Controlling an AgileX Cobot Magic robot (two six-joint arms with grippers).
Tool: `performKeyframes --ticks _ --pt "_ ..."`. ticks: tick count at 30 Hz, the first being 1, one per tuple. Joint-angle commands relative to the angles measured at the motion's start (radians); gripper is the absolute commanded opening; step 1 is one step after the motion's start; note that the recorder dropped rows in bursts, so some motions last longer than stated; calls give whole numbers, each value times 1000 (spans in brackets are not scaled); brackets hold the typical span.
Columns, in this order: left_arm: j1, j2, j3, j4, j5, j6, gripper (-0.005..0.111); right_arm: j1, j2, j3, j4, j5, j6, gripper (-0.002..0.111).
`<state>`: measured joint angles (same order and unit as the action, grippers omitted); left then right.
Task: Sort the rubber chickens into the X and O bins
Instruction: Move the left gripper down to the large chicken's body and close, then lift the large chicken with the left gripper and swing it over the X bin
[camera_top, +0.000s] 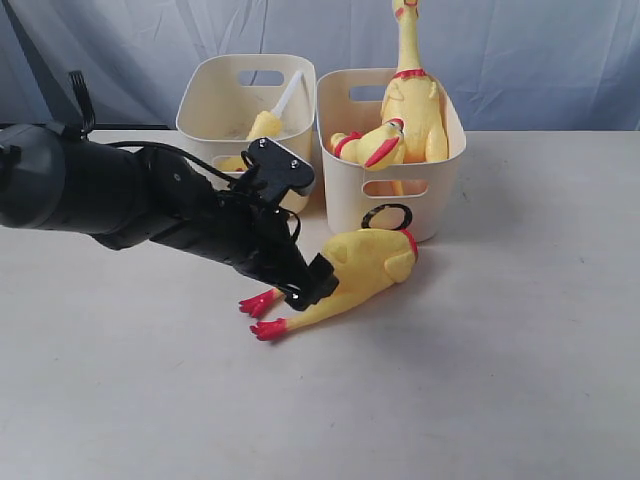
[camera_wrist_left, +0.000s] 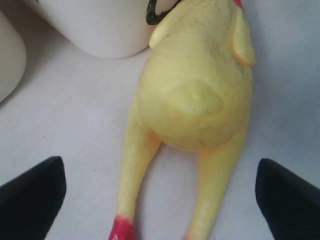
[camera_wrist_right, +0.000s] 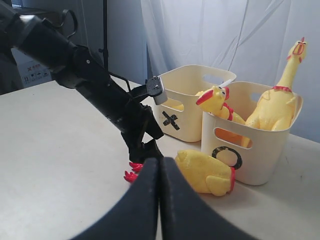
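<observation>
Left arm slanted down low over the table. Left gripper wide open astride the legs of the headless chicken, gripping nothing. Chicken lay flat just before the O bin, yellow with red feet and collar. Right gripper pinched closed, empty.

1. Left arm: black, glossy, rounded tube segs. The fattest seg, a dark grey cyl., is the one farthest from the left pincer.
2. Thin black cable loop sticks up at the arm's far end, away from the pincer.
3. Camera block just behind the pincer: black box w/ pale grey face and small bright screws.
4. Left pincer fingers: matte black, wedge-shaped tips.
5. Right pincer: black, smooth, curved fingers w/ slight sheen.
</observation>
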<state>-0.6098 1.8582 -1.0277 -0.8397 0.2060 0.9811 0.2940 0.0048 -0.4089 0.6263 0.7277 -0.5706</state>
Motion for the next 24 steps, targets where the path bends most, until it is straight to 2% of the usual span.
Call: performKeyframes --ticks 1,15,24 --pt "-11 4 -2 -16 -4 7 97 -2 -5 2 8 2 -5 0" --pt "-13 8 -57 -112 51 55 96 -2 -5 2 8 2 -5 0" --pt "-27 101 -102 -140 52 55 96 -2 -5 2 10 -1 -5 0"
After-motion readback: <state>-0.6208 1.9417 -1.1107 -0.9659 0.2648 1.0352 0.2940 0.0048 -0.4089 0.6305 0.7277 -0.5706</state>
